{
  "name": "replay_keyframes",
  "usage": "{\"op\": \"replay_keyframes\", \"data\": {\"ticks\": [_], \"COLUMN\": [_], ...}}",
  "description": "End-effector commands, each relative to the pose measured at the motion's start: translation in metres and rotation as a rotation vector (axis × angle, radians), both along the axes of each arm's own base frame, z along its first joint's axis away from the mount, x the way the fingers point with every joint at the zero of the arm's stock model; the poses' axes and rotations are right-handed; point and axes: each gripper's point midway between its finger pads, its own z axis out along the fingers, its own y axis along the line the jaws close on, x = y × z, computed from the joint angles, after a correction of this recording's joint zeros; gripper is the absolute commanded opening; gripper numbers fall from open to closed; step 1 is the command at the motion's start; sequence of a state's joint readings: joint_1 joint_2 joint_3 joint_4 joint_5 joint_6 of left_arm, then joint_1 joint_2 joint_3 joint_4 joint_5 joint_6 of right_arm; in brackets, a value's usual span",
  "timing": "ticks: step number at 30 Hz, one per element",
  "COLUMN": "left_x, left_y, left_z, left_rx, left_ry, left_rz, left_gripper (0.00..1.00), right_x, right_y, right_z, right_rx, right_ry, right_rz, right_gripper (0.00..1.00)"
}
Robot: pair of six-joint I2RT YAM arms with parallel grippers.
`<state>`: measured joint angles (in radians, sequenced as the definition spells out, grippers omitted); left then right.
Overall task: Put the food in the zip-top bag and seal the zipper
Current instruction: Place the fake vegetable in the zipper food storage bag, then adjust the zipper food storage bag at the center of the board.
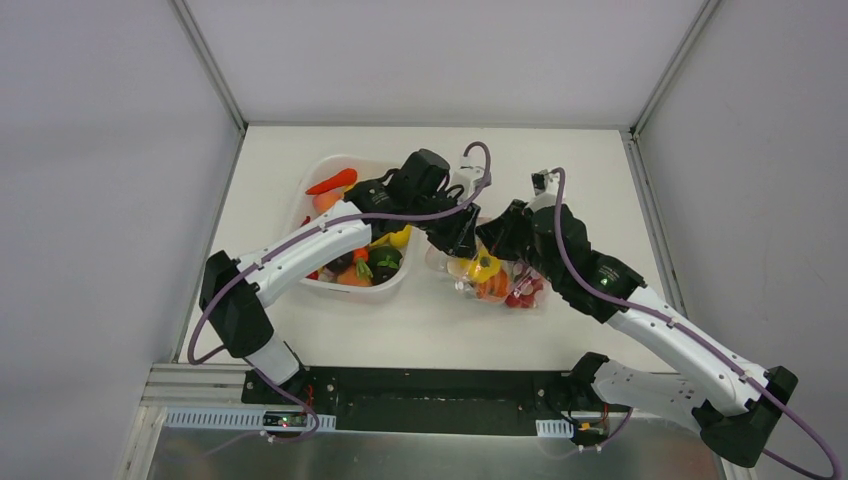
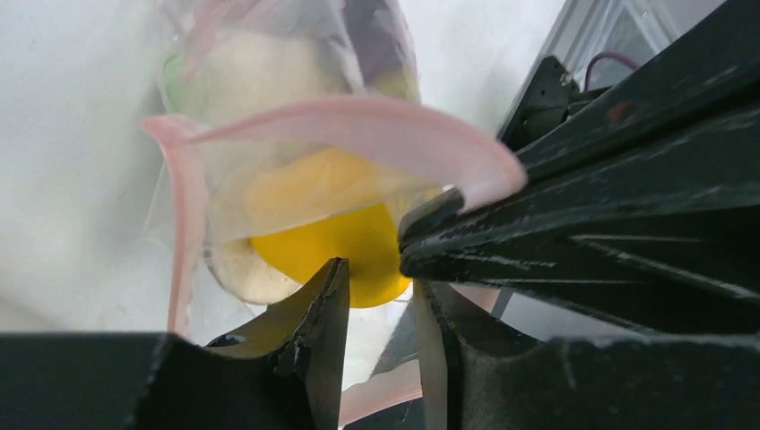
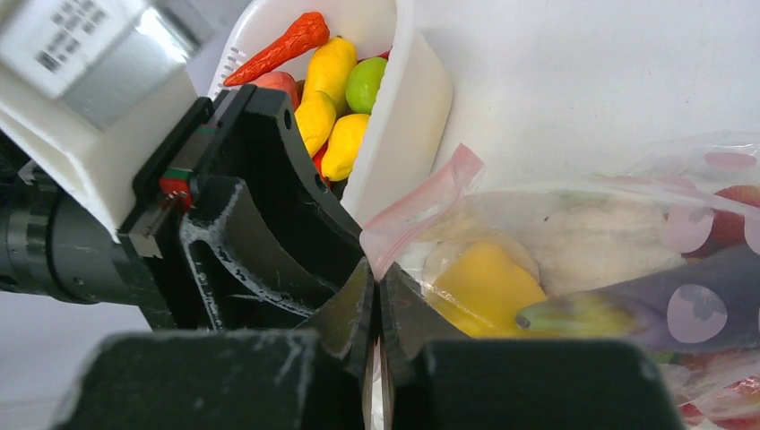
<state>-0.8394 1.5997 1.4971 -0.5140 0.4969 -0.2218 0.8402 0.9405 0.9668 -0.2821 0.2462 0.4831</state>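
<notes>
My two claws meet over the one zip-top bag (image 1: 515, 297), which my right claw holds up above the table (image 1: 600, 180) at about 3 o'clock from the single white tub (image 1: 322, 170) in the top view. My right claw (image 3: 377, 282) is pinched tight on the zipper (image 3: 419, 202), and the pink strip rises from between its fingertips toward 1 o'clock. My left claw (image 2: 381, 278) stands at the bag's gaping mouth, its two fingers a narrow gap apart with nothing between them. One yellow fruit (image 2: 345, 246) sits just past those tips at 12 o'clock, half under the clear film, with the zipper arcing over it in a pink bow. Through the plastic, from my right wrist, I count that one yellow fruit, one pale white piece (image 3: 582, 237) at its 2 o'clock, one dark purple piece (image 3: 645, 296) with a greenish-yellow stalk at its 3 o'clock, and some red at the far right edge (how many I cannot tell). In the tub the same view gives one long red piece (image 3: 278, 49), three yellow pods (image 3: 330, 64), one green ball (image 3: 366, 82) and one orange-red piece half hidden behind my left claw's body. From above, the tub's 6 o'clock end holds more pieces, dark green and orange, too crowded to count.
</notes>
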Motion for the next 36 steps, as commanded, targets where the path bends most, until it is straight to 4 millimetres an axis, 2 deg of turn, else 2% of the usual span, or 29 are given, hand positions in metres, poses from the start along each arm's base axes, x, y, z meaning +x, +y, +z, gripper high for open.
{"op": "replay_keyframes", "data": {"ticks": [1,4,5,7,9,11,14,16,18,20,23,25,27,30,32,36], "left_x": [0.006,0.019,0.024,0.033,0.034,0.032,0.017,0.008,0.006,0.009,0.016,0.026,0.032,0.035,0.035,0.029], "left_y": [-0.027,-0.032,-0.031,-0.025,-0.018,-0.012,-0.006,-0.002,0.005,0.016,0.038,0.056,0.069,0.082,0.084,0.071], "left_z": [0.025,0.021,0.013,0.001,-0.001,0.012,0.053,0.072,0.083,0.085,0.08,0.073,0.063,0.044,0.034,0.021], "left_rx": [-0.165,-0.226,-0.21,-0.152,-0.125,-0.139,-0.218,-0.25,-0.262,-0.24,-0.168,-0.126,-0.085,-0.001,0.034,0.019], "left_ry": [-0.007,-0.008,0.0,-0.007,-0.036,-0.073,-0.125,-0.154,-0.186,-0.221,-0.277,-0.318,-0.333,-0.29,-0.261,-0.206], "left_rz": [0.042,0.137,0.169,0.225,0.232,0.23,0.171,0.137,0.141,0.178,0.252,0.344,0.404,0.444,0.448,0.393], "left_gripper": [0.34,0.39,0.41,0.42,0.46,0.49,0.53,0.56,0.6,0.62,0.64,0.72,0.77,0.78,0.78,0.78], "right_x": [0.003,0.001,0.0,0.0,0.001,0.002,0.003,0.004,0.004,0.003,0.005,0.006,0.005,0.004,0.004,0.002], "right_y": [0.002,-0.005,-0.007,-0.011,-0.015,-0.021,-0.025,-0.025,-0.023,-0.022,-0.021,-0.019,-0.018,-0.016,-0.015,-0.013], "right_z": [0.034,0.045,0.047,0.05,0.05,0.048,0.043,0.043,0.041,0.039,0.035,0.034,0.035,0.036,0.037,0.035], "right_rx": [0.109,0.149,0.154,0.158,0.156,0.151,0.144,0.141,0.136,0.134,0.121,0.115,0.116,0.123,0.128,0.131], "right_ry": [-0.098,-0.141,-0.148,-0.158,-0.161,-0.16,-0.158,-0.159,-0.153,-0.149,-0.145,-0.144,-0.145,-0.145,-0.142,-0.133], "right_rz": [-0.007,-0.02,-0.024,-0.038,-0.058,-0.086,-0.108,-0.108,-0.101,-0.095,-0.096,-0.089,-0.082,-0.073,-0.066,-0.054], "right_gripper": [0.02,0.02,0.02,0.02,0.02,0.02,0.03,0.02,0.02,0.03,0.03,0.03,0.03,0.03,0.03,0.03]}}
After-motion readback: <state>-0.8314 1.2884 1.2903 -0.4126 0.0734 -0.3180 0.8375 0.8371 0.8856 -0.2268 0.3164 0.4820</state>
